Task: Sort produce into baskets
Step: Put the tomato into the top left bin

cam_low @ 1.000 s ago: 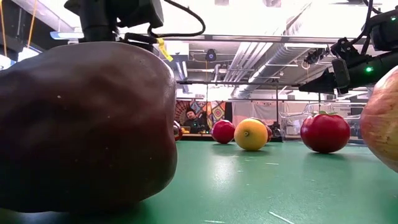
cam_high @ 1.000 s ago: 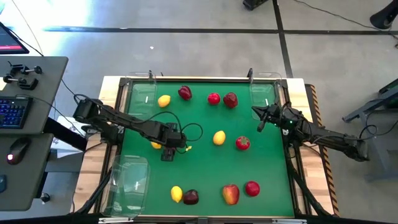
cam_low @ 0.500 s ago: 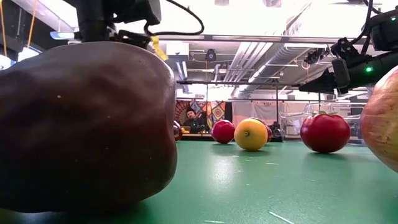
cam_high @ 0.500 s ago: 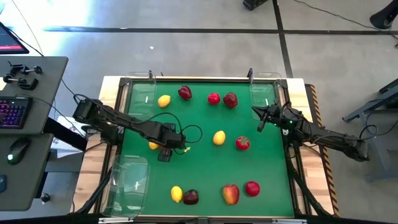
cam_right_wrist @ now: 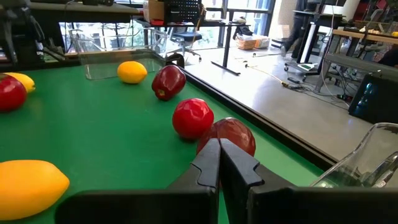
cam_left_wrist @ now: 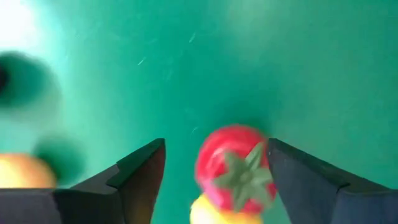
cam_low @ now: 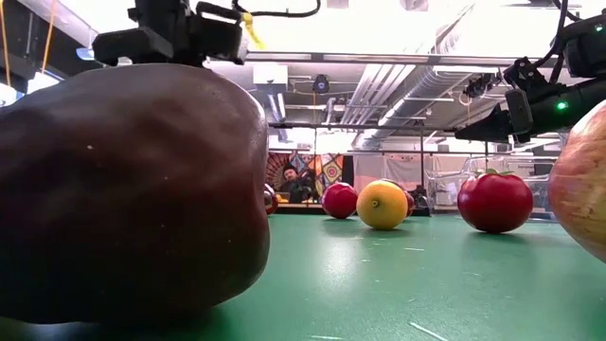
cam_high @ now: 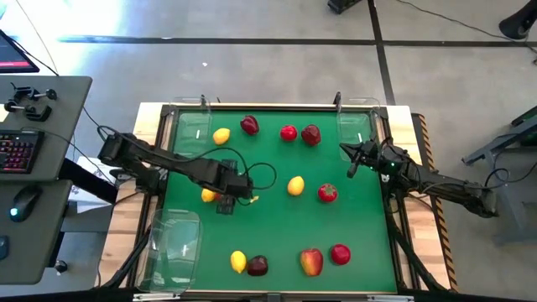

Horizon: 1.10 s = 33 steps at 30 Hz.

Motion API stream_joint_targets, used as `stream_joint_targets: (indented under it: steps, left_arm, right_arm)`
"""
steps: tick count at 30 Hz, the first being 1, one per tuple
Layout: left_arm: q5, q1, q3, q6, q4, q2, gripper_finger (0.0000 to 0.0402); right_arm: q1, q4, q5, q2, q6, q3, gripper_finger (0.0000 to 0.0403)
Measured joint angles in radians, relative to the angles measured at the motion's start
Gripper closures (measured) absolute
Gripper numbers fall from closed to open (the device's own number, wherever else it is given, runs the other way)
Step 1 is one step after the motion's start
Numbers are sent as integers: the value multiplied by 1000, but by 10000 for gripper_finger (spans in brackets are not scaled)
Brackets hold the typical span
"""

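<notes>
L gripper (cam_high: 225,204) is seen over the left-centre of the green surface (cam_high: 277,218), pointed down; its jaws are spread, w/ nothing gripped. In the left wrist view a small red fruit w/ green calyx (cam_left_wrist: 236,168) is framed between the two fingers (cam_left_wrist: 140,174), nearer one of them, and whether it's touched can't be told. A yellow lemon (cam_high: 207,195) is found just beside the gripper.

R gripper (cam_high: 351,164) is held above the surface's right edge, jaws pressed together, nothing held.

Produce is scattered on the surface: a lemon (cam_high: 221,136), dark red fruit (cam_high: 249,125), small red one (cam_high: 289,132) and dark red one (cam_high: 311,134) across the far side; a lemon (cam_high: 295,185) and red fruit (cam_high: 327,193) at centre; a lemon (cam_high: 238,262), dark apple (cam_high: 258,266), red-yellow apple (cam_high: 311,262) and red fruit (cam_high: 340,253) along the near edge.

Clear baskets are placed at far left (cam_high: 191,123), far right (cam_high: 356,126) and near left (cam_high: 171,245); no fruit is seen in them.
</notes>
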<state>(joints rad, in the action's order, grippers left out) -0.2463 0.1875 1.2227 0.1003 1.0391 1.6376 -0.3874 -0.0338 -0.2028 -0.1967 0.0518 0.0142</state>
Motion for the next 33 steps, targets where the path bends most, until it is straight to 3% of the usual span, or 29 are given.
stream_joint_targets:
  steps: [4,11,13,20,25,33]
  left_arm:
    - [-31,0,-2,-6,108,1,207]
    - [-61,3,-2,1,112,0,368]
    - [-69,6,-2,1,112,0,392]
    - [-39,7,-2,1,116,0,338]
    - [25,10,-2,2,111,0,276]
    - [17,39,-2,27,84,0,173]
  right_arm:
    - [0,0,0,0,0,0,402]
    - [0,0,0,0,0,0,402]
    - [0,0,0,0,0,0,402]
    - [0,0,0,0,0,0,402]
    - [0,0,0,0,0,0,402]
    - [0,0,0,0,0,0,402]
